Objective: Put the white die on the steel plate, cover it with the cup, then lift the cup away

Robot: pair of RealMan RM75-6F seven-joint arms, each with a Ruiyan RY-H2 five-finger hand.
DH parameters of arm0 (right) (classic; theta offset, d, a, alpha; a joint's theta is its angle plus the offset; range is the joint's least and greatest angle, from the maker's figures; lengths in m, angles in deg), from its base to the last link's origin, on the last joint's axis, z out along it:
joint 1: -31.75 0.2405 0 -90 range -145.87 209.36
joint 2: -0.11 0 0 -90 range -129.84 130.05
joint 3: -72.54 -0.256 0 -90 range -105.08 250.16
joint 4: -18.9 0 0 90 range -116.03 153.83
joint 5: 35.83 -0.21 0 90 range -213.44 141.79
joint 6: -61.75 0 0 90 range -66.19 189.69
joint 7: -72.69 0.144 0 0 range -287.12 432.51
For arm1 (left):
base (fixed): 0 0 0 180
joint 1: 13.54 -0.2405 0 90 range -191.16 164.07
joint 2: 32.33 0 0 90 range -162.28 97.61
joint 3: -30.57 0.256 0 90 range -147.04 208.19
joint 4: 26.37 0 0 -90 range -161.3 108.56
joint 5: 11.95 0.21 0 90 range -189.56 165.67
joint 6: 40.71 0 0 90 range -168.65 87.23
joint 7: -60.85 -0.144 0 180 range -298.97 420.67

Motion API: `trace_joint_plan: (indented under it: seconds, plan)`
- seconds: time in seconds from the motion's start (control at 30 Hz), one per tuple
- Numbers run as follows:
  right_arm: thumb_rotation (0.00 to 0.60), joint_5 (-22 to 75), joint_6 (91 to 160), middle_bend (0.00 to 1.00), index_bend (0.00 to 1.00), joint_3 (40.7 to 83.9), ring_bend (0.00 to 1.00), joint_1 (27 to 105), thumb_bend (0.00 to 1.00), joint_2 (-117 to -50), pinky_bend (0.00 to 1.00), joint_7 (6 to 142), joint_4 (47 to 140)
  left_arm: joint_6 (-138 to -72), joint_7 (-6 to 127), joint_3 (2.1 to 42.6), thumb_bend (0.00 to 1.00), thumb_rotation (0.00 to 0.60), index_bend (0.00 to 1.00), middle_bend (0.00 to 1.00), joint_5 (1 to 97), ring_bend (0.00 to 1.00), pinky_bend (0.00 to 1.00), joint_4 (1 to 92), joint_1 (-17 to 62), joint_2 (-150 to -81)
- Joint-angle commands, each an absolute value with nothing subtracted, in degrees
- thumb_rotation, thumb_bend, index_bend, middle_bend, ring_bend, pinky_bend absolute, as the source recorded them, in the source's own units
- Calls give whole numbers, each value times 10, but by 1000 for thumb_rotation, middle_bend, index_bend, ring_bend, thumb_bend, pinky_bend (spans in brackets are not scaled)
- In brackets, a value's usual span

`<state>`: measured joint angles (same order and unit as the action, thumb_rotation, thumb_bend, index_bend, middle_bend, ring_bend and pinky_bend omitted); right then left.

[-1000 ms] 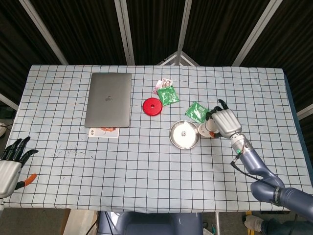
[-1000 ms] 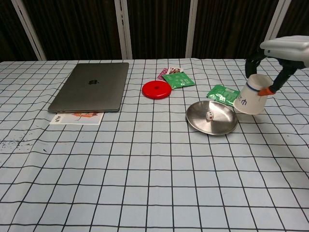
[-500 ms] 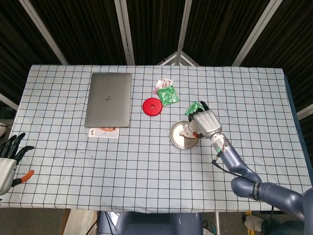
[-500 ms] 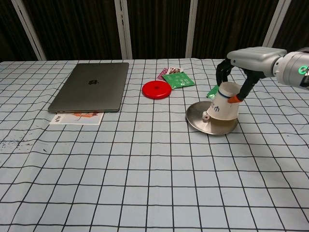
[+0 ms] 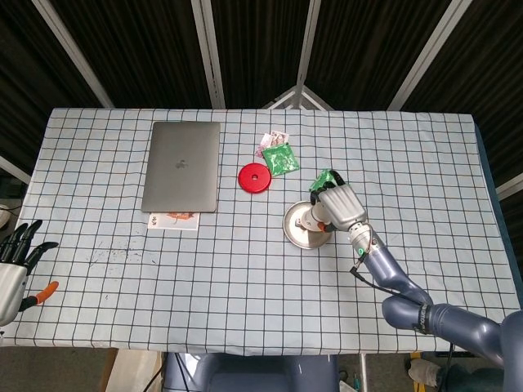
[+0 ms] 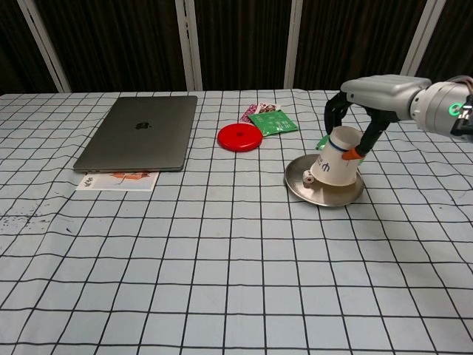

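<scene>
Since the frame half a second back, the cup [image 6: 338,156] has slid a little further left over the steel plate [image 6: 299,177] and now stands right beside the white die, which still shows just left of it in the chest view. The dark fingers [image 6: 369,132] of the right hand [image 6: 377,92] wrap around the top of the upturned white paper cup, holding it tilted, its open mouth down over the plate right of centre in the chest view. In the head view the right hand [image 5: 337,205] sits over the right edge of the plate [image 5: 297,231], with the arm running off toward the lower right corner. A green packet [image 6: 324,140] peeks out just behind the cup. Further toward the upper middle lie a red disc [image 6: 239,137] and another green packet [image 6: 272,122] resting on a small pink one [image 6: 251,112]. The closed grey laptop [image 6: 140,141] lies in the upper left, with a printed card [image 6: 118,180] tucked against its near edge. At the far lower left of the head view the left hand [image 5: 14,270] hangs off the checked tablecloth [image 5: 245,286], its fingers spread and holding nothing.
</scene>
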<state>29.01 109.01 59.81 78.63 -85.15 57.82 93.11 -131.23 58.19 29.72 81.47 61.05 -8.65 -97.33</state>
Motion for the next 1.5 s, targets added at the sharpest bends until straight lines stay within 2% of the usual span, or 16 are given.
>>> trace_joint_plan:
  seconds: [0.03, 0.47, 1.5]
  plan:
    - [600, 288, 1093, 504, 484, 597, 268, 787, 344, -847, 0, 575, 936, -1312, 581, 297, 274, 600, 263, 0, 814, 0, 128, 611, -86, -974]
    - [600, 282, 1101, 504, 484, 600, 268, 789, 345, -842, 0, 563, 963, -1308, 569, 296, 275, 600, 263, 0, 810, 0, 128, 619, -86, -975]
    - [600, 300, 1098, 504, 484, 610, 268, 806, 345, -896, 0, 584, 899, -1298, 554, 296, 275, 600, 272, 0, 804, 0, 128, 625, -82, -979]
